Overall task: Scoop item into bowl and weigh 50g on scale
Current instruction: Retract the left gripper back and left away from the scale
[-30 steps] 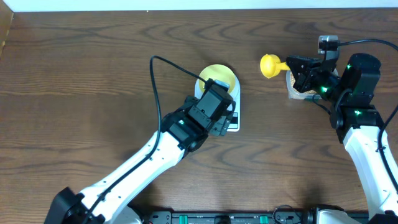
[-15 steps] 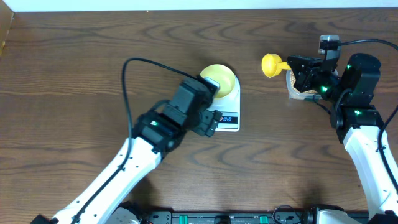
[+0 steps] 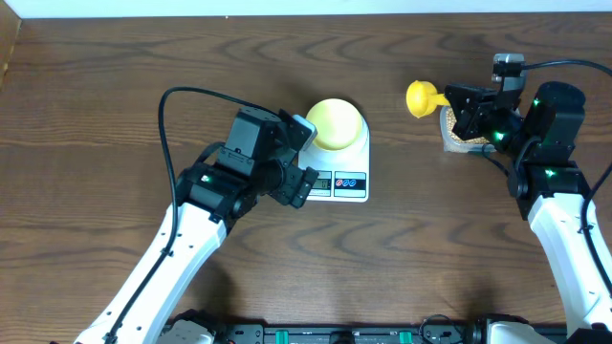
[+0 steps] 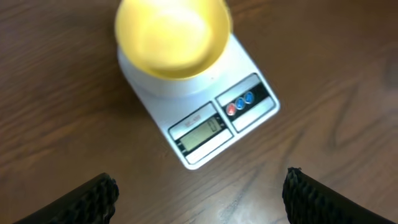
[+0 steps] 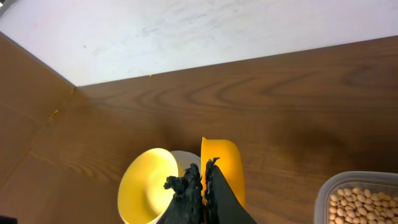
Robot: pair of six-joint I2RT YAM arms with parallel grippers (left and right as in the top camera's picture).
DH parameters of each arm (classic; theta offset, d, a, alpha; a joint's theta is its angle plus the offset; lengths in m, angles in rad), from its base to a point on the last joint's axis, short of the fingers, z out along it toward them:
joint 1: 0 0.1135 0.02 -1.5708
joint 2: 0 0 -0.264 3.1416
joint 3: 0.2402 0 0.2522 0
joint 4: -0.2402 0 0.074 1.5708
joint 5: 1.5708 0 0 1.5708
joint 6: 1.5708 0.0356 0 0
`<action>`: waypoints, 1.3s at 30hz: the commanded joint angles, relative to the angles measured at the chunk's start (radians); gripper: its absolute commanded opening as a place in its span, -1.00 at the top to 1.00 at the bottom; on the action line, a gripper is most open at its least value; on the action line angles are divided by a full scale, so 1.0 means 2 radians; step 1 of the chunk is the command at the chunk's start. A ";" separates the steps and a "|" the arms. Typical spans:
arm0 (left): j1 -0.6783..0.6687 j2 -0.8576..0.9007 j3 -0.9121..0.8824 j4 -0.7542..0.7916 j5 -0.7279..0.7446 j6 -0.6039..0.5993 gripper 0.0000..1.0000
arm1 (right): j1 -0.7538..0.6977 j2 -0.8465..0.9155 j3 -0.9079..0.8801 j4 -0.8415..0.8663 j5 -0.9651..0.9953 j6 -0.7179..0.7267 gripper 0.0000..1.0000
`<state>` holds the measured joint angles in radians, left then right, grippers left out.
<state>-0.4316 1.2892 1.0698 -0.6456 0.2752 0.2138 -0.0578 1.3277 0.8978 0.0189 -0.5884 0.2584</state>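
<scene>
Left gripper (image 3: pixel 304 158) has drawn back off the white flat digital scale (image 3: pixel 346 170), jaws spread and empty, leaving the small pale-yellow bowl (image 3: pixel 334 123) sitting bare on its platform near the tabletop's middle. Right gripper (image 3: pixel 457 107), clamped on the yellow plastic scoop (image 3: pixel 421 97), hangs over the clear plastic tub (image 5: pixel 357 198) of tan beans (image 5: pixel 357 202) toward the right edge. Beans look hard, light and prone to rolling, so best carried level in the scoop by its handle.
</scene>
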 commanded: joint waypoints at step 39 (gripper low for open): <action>0.047 -0.009 -0.003 -0.005 0.049 0.029 -0.73 | -0.003 -0.007 0.012 0.000 0.011 -0.006 0.98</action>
<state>-0.3412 1.2884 1.0698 -0.6502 0.3828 0.2844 -0.0578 1.3277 0.8978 0.0189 -0.5709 0.2584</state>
